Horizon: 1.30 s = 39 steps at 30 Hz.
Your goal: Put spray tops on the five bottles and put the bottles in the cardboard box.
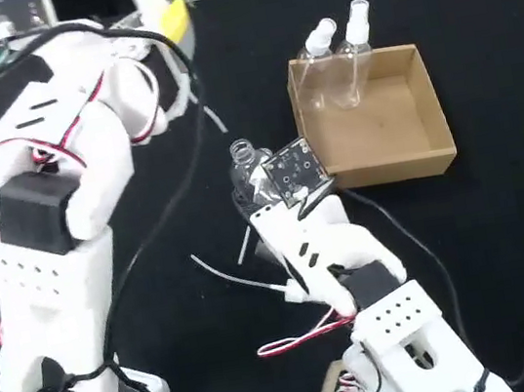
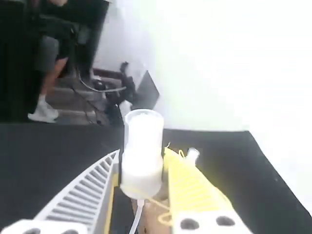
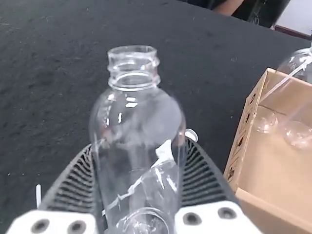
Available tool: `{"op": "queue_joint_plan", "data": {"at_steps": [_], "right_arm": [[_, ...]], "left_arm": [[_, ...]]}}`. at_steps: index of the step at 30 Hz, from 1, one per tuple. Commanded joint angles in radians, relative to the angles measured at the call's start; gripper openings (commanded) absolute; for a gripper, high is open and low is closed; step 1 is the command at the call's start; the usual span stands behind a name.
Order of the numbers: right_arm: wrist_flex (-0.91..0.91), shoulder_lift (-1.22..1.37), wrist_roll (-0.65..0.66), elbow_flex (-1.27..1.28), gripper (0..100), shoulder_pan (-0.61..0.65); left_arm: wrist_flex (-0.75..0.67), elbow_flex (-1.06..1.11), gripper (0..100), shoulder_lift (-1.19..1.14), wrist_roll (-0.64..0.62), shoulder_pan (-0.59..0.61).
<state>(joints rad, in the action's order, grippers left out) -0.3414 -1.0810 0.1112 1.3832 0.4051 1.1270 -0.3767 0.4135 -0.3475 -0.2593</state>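
My right gripper [image 3: 139,187] is shut on a clear open-necked bottle [image 3: 136,146], held upright just left of the cardboard box [image 1: 436,135]; the same bottle [image 1: 247,164] stands at mid-table in the high view. My left gripper [image 2: 141,183] is shut on a white spray top [image 2: 141,151] with its thin tube hanging below, raised toward the table's far edge near the yellow finger [image 1: 172,17]. Two capped bottles [image 1: 341,66] stand in the box's far corner, and their bases [image 3: 287,129] appear in the right wrist view.
A loose white dip tube [image 1: 230,278] lies on the black table in front of the held bottle. Red and white cables [image 1: 298,336] trail by the right arm's base.
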Motion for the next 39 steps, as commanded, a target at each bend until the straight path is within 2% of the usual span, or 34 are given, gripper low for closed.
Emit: {"op": "queue_joint_plan", "data": {"at_steps": [1, 9, 17, 22, 26, 29, 32, 35, 39], "right_arm": [[0.034, -0.044, -0.005, -0.007, 1.0, -0.018], [0.026, -0.315, -0.002, 0.111, 1.0, -0.018], [-0.044, -0.444, -0.002, 0.143, 1.0, -0.018], [-0.043, -0.447, 0.000, 0.150, 1.0, -0.018], [-0.043, -0.446, 0.000, 0.151, 1.0, -0.018], [-0.043, -0.446, -0.002, 0.151, 1.0, -0.018], [-0.043, -0.446, -0.002, 0.153, 1.0, -0.018], [-0.043, -0.446, -0.002, 0.153, 1.0, -0.018], [-0.043, -0.447, -0.002, 0.153, 1.0, -0.018]], "left_arm": [[0.003, 0.025, 3, 0.031, -0.014, -0.031], [-0.017, 0.053, 3, 0.035, -0.014, -0.036], [0.000, 0.059, 3, 0.034, -0.006, -0.159], [0.005, 0.042, 3, 0.044, -0.006, -0.136], [0.008, 0.038, 3, 0.127, -0.008, -0.073], [0.008, 0.084, 3, 0.210, -0.012, -0.074], [-0.028, 0.151, 3, 0.281, -0.012, -0.097], [-0.120, 0.259, 3, 0.305, -0.006, -0.156], [-0.249, 0.369, 3, 0.302, -0.006, -0.156]]}}
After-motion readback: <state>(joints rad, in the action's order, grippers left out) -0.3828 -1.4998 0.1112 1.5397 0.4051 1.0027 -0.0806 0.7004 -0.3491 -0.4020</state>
